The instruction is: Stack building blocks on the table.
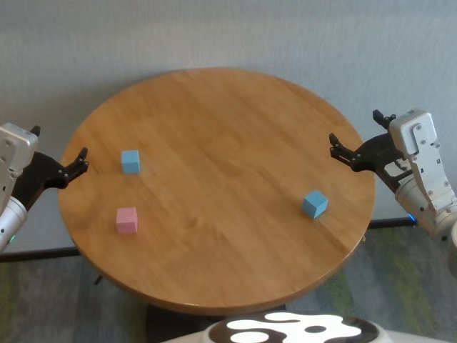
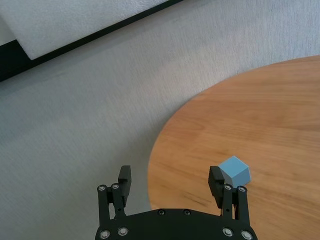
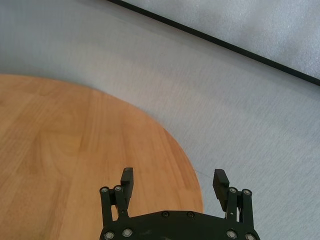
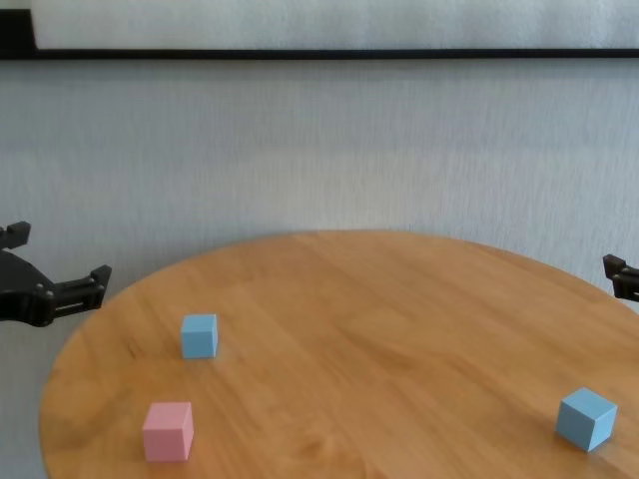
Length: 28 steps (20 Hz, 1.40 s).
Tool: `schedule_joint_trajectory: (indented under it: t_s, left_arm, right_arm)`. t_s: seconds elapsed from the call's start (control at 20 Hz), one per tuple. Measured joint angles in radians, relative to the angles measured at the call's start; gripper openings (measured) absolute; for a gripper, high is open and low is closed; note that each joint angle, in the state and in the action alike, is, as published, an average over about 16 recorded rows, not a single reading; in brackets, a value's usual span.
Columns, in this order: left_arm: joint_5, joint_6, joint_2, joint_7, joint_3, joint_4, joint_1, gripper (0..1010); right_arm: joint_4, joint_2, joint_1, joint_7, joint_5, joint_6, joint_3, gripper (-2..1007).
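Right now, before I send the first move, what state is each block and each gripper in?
pink block: flat on the table, robot's left, unstacked.
left blue block: flat on the table beyond the pink one, apart from it.
right blue block: alone on the robot's right, turned at an angle.
left gripper: fingers open, empty, at the table's left edge.
right gripper: fingers open, empty, at the right edge.

Matte cubes [image 1: 131,161] on smooth, satin wood-grain table [image 1: 228,143]

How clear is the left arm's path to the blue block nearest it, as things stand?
Probably clear, yes. The left gripper hangs open just off the table edge, and that blue block sits close by with bare wood between them. The pink block lies nearer the robot, off that line.
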<state>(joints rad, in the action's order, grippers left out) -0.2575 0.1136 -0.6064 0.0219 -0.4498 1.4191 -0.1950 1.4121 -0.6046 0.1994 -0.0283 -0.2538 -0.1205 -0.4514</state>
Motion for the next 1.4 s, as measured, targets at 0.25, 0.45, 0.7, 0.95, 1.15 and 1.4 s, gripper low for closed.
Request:
schedule_joint_trajectory:
  t_s: [0.25,0.45,0.7,0.95,1.15,1.4]
  left_arm:
    - [-0.037,-0.058,-0.004,-0.019,0.016,0.036,0.023,1003]
    - [-0.095,-0.128,-0.005,-0.048,0.041,0.085,0.052,1003]
    - [-0.189,-0.234,0.001,-0.100,0.077,0.157,0.094,1003]
    - [-0.273,-0.333,0.017,-0.147,0.098,0.213,0.118,1003]
    - [-0.307,-0.394,0.033,-0.169,0.096,0.237,0.125,1003]
    - [-0.311,-0.463,0.051,-0.170,0.081,0.252,0.124,1003]
  right_arm:
    - [0.000,0.000,0.000,0.000,0.000,0.000,0.000,1005]
    - [0.000,0.000,0.000,0.000,0.000,0.000,0.000,1005]
    - [0.000,0.000,0.000,0.000,0.000,0.000,0.000,1005]
    - [0.000,0.000,0.000,0.000,0.000,0.000,0.000,1005]
    - [0.000,0.000,0.000,0.000,0.000,0.000,0.000,1005]
    - [0.000,0.000,0.000,0.000,0.000,0.000,0.000,1005]
